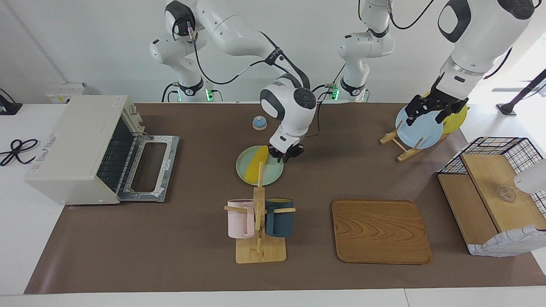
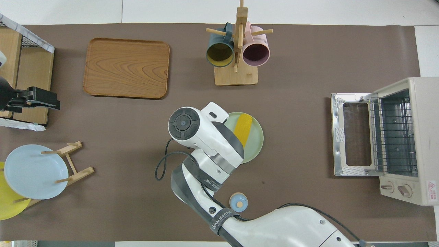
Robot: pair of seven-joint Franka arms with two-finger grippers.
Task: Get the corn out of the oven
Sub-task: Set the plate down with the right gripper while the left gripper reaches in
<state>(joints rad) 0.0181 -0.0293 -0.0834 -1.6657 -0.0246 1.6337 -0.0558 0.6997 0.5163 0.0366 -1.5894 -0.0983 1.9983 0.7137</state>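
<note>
The yellow corn (image 1: 257, 164) lies on a pale green plate (image 1: 273, 175) near the middle of the table; it also shows in the overhead view (image 2: 243, 125) on that plate (image 2: 255, 144). My right gripper (image 1: 286, 155) is just over the plate's rim nearer to the robots, beside the corn's end, open and not holding it. The cream-white oven (image 1: 76, 149) stands at the right arm's end of the table with its door (image 1: 147, 166) folded down and its wire rack bare. My left gripper (image 1: 428, 116) waits, open, high over the wire basket.
A mug rack (image 1: 259, 221) with a pink and a dark blue mug stands farther from the robots than the green plate. A wooden tray (image 1: 379, 230) lies beside it. A small blue bell (image 1: 259, 123), a plate rack with a blue plate (image 1: 418, 128) and a wire basket (image 1: 495, 192) are also here.
</note>
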